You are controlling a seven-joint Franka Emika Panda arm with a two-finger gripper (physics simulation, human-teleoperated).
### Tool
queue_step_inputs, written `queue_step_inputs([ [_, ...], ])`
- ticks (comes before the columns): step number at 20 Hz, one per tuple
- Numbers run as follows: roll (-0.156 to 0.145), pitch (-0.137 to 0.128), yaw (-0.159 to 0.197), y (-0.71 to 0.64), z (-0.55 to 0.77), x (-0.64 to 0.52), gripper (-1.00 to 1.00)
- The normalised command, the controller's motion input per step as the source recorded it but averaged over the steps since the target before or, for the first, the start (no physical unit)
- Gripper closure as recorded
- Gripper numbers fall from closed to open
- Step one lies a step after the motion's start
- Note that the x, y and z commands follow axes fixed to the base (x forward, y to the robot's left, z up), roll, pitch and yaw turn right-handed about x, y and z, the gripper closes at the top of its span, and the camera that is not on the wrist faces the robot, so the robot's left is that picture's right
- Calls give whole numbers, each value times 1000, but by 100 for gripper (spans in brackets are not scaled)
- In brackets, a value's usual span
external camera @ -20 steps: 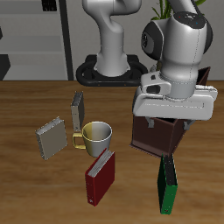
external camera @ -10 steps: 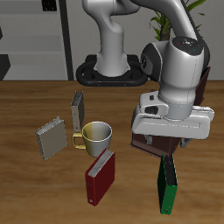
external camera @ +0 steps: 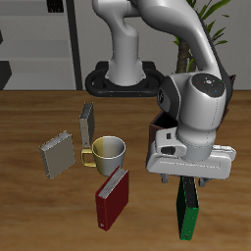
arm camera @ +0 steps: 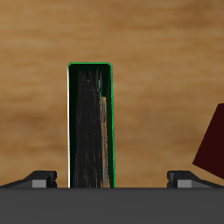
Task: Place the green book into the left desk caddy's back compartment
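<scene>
The green book (external camera: 186,212) stands upright on its edge near the table's front edge. In the wrist view the green book (arm camera: 90,127) shows end-on, with its green cover framing dark pages. My gripper (external camera: 185,180) hangs just above the book's top. It is open; the gripper (arm camera: 112,179) has its fingertips (arm camera: 38,178) spread wide, with the book's end between their lines and untouched. The left desk caddy (external camera: 155,135) is mostly hidden behind my arm, and only a maroon sliver shows. A corner of the dark red book appears in the wrist view. The caddy's back compartment is hidden.
A white mug (external camera: 109,152) with a yellow handle stands mid-table. A dark red book (external camera: 113,196) lies in front of it. One grey book (external camera: 57,152) lies beside the mug and another grey book (external camera: 86,124) stands behind it.
My gripper has come down and moved toward the table's front edge, from over the caddy to just above the green book. The book has not moved.
</scene>
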Motion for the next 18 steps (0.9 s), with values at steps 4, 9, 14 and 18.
queue_step_inputs([
  [4,88,64,19,192,-434,88,-100],
  [9,-35,39,-44,-1,-218,25,100],
  [14,-19,11,-17,-75,-7,12,100],
  [18,-58,-76,-54,-189,507,-165,100],
])
